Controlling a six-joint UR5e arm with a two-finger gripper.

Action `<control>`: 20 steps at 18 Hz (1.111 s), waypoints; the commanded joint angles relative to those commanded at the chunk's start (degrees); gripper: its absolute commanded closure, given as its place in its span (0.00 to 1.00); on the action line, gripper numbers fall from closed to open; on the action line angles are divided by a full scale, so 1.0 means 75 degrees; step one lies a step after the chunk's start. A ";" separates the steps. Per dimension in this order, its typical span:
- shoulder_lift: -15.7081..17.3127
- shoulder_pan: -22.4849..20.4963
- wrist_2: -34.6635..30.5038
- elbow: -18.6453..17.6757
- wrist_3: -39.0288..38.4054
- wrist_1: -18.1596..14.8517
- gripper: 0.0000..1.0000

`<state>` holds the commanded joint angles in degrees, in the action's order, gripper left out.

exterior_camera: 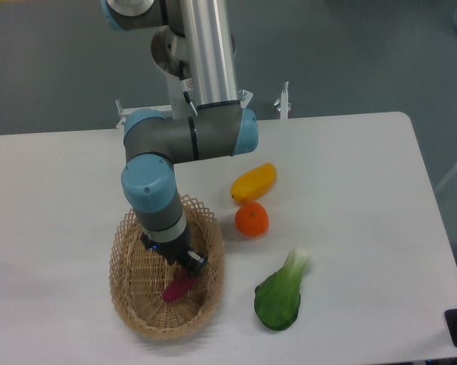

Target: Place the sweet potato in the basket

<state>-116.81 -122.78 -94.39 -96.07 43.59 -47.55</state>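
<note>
The magenta-purple sweet potato (178,288) lies tilted inside the oval tan wicker basket (129,293) at the front left of the table. My gripper (188,266) reaches down into the basket, its tip right at the upper end of the sweet potato. The fingers are dark and partly hidden by the wrist. I cannot tell whether they still hold the sweet potato or have let go of it.
A yellow-orange oblong fruit (254,182) and a round orange (252,219) lie right of the basket. A green bok choy (280,295) lies at the front right. The arm's elbow (190,137) hangs over the table's back left. The white table (350,190) extends right.
</note>
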 joint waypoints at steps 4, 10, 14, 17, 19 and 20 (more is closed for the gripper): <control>0.0152 0.0000 0.0000 0.0198 -0.0047 -0.0011 0.00; 0.0328 -0.0175 -0.0012 0.0878 0.0000 0.0012 0.00; 0.0585 -0.0794 -0.0444 0.1371 0.0081 -0.0104 0.00; 0.0960 -0.1404 -0.0422 0.1430 0.0970 -0.0736 0.00; 0.1101 -0.1733 -0.0282 0.1442 0.1637 -0.1076 0.00; 0.1183 -0.1850 -0.0270 0.1442 0.2058 -0.1217 0.00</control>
<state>-107.94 -136.66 -96.42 -85.25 59.03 -56.68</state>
